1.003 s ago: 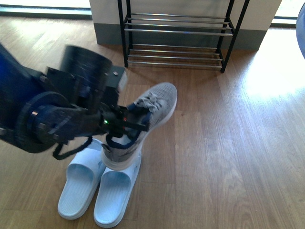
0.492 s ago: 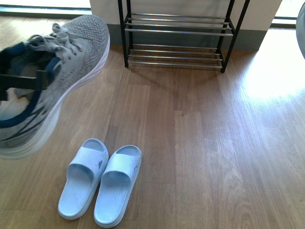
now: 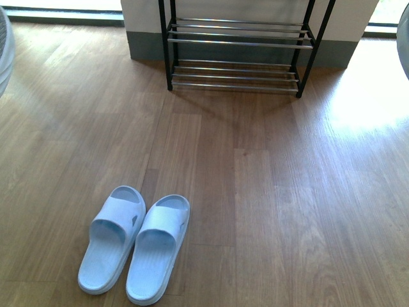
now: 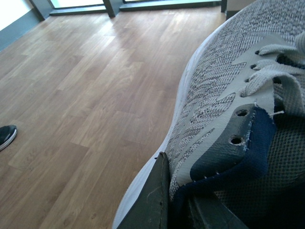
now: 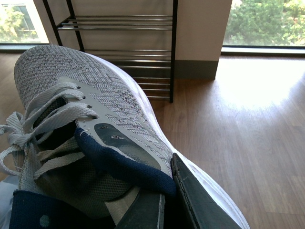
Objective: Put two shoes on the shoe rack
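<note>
One grey sneaker [image 4: 224, 81] hangs pinched at its navy collar by the left gripper [image 4: 177, 193]; the second sneaker [image 5: 95, 95] is clamped likewise by the right gripper [image 5: 159, 193], toe toward the shoe rack [image 3: 238, 48]. The rack stands against a pale wall [image 3: 140, 13] on wood-plank floor [image 3: 287, 192]. Two pale slide sandals [image 3: 134, 246] lie side by side, well apart from it. Window sunlight brightens the boards.
</note>
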